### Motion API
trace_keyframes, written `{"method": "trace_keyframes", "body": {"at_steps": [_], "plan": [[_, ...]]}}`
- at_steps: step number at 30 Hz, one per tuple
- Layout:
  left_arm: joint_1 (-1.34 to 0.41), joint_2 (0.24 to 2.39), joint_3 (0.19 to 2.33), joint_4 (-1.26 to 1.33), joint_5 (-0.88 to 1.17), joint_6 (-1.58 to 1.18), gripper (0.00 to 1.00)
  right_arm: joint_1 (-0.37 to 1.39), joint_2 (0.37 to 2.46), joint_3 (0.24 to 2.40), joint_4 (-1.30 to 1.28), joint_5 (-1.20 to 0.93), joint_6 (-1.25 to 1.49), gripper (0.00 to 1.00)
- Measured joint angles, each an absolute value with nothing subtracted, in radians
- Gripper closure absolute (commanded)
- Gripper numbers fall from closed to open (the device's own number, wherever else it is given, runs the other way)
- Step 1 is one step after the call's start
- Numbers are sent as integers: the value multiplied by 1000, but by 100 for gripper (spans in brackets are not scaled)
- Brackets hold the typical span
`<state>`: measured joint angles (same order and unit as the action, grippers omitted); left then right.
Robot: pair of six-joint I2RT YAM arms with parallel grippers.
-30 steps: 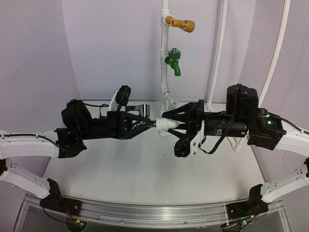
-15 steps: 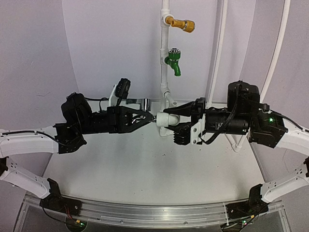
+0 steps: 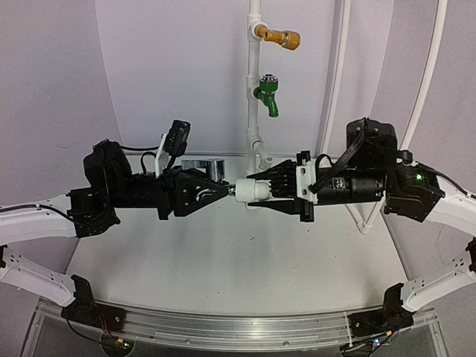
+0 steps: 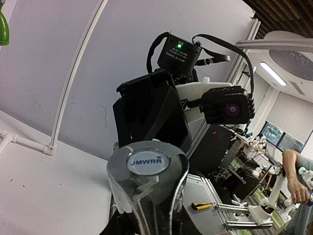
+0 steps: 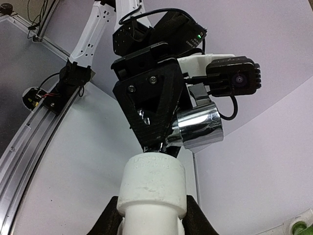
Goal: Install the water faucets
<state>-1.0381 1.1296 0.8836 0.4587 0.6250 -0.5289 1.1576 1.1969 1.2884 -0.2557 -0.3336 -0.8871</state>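
Observation:
My left gripper [image 3: 222, 189] is shut on the shiny silver metal tap [image 3: 205, 169], whose handle cap marked JMWRR fills the left wrist view [image 4: 146, 164]. My right gripper [image 3: 256, 190] is shut on the white plastic fitting [image 3: 250, 190], which is large in the right wrist view [image 5: 152, 185]. The two grippers face each other above the middle of the table. The tap's threaded end meets the mouth of the fitting's socket [image 5: 164, 149]. How deep it sits is hidden. The chrome tap body [image 5: 198, 126] shows beside the left gripper's black fingers [image 5: 149, 105].
A white upright pipe [image 3: 254, 82] at the back carries a yellow-brass tap [image 3: 282, 36] and a green tap [image 3: 268, 94]. Curved white tubes [image 3: 424, 82] stand at the right. A metal rail [image 3: 223, 327] runs along the near table edge.

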Motion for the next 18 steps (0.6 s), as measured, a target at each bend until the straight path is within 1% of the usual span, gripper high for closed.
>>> {"method": "trace_keyframes", "body": {"at_steps": [5,8,10,15,17,18], "plan": [[-1039,1112,900,381,625,-472,70,1158,1197,1291,-267,-339,-891,100],[-1037,1104,907,356,627,-461,70,1158,1197,1294,-272,-342,-897,100],[-1037,1104,914,345,629,-459,71,1157,1197,1296,-274,-346,-903,100],[-1037,1104,916,339,638,-464,92,1157,1196,1296,-279,-363,-913,100],[-1037,1104,916,340,644,-460,99,1157,1196,1296,-279,-363,-912,100],[-1037,1104,916,340,646,-460,100,1157,1196,1296,-279,-364,-910,100]]}}
